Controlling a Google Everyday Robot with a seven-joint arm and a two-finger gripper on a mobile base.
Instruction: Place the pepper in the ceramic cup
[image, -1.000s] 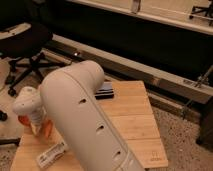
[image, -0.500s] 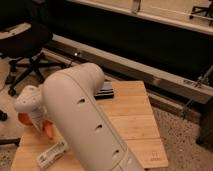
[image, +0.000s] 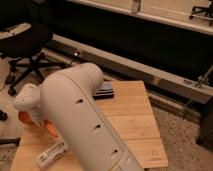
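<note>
I see hand (image: 39, 119) low over bench (image: 135, 117) left side | pepper (image: 51, 130) just beside it | grip: I cannot tell

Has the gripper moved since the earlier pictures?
No. The gripper stays above the table's left edge, equally far from the dark box as before.
</note>
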